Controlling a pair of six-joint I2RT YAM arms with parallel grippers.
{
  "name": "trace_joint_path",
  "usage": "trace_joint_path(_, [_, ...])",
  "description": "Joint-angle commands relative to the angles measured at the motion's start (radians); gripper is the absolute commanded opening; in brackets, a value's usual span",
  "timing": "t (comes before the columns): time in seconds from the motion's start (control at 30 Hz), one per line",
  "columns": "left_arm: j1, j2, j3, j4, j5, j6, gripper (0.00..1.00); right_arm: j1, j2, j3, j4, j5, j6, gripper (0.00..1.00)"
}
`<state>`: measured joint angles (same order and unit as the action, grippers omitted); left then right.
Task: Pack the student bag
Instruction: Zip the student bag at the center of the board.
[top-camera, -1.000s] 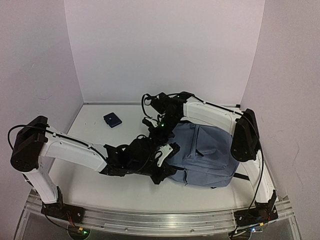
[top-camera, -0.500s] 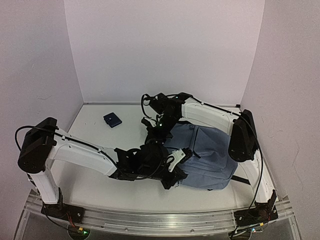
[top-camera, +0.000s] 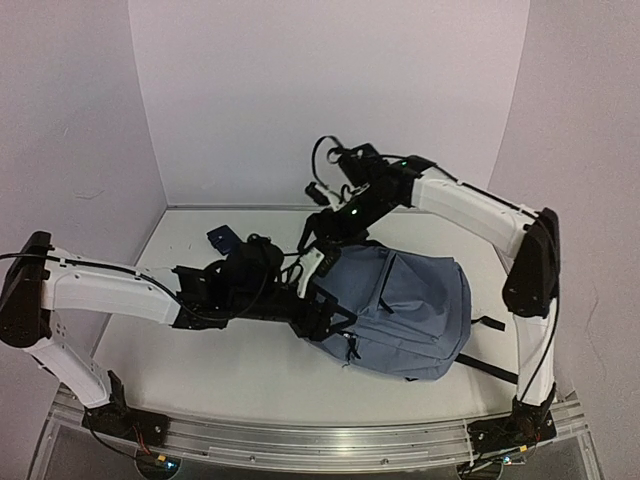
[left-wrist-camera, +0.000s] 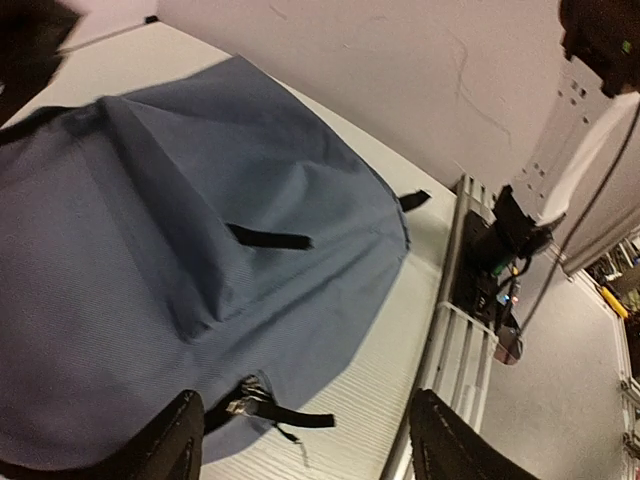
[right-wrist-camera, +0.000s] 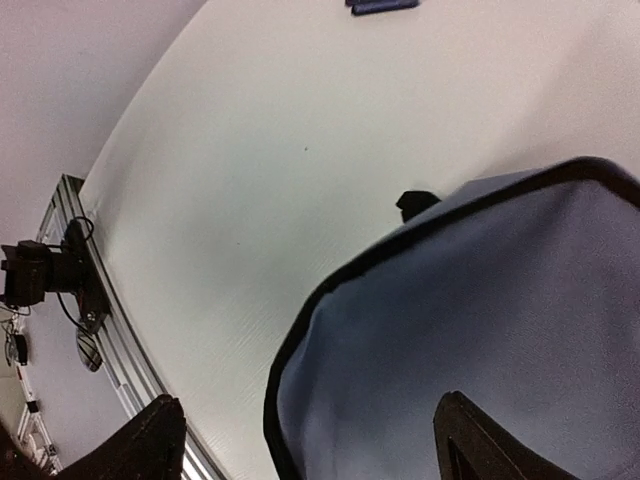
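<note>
Overhead, I see the large slate-blue fabric backpack (top-camera: 400, 310) lying flat at centre right of the white table (top-camera: 200, 370), its long axis running from upper left to lower right. Both tools sit at its upper-left end. The left gripper (left-wrist-camera: 310, 445) is at the near edge and the right gripper (right-wrist-camera: 310, 440) is raised above the far corner. Both have their jaws apart, gripping nothing. I judge the left one closer.
</note>
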<state>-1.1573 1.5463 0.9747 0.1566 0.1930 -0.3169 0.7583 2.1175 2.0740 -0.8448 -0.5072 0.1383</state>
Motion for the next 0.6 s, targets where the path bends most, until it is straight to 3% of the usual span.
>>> trace_joint_path(0.0, [0.089, -0.059, 0.061, -0.142, -0.093, -0.028, 0.75, -0.14, -0.235, -0.119, 0.03, -0.016, -0.034, 0.92])
trace_joint_path(0.1, [0.191, -0.037, 0.115, -0.244, -0.126, -0.073, 0.78, -0.222, -0.339, -0.251, 0.03, 0.021, -0.066, 0.93])
trace_joint_path(0.27, [0.249, 0.023, 0.193, -0.363, -0.235, -0.108, 0.79, -0.362, -0.471, -0.422, 0.024, 0.061, -0.116, 0.93])
trace_joint_path(0.57, [0.254, 0.071, 0.143, -0.422, -0.23, -0.276, 0.78, -0.485, -0.469, -0.613, 0.022, 0.217, -0.341, 0.94])
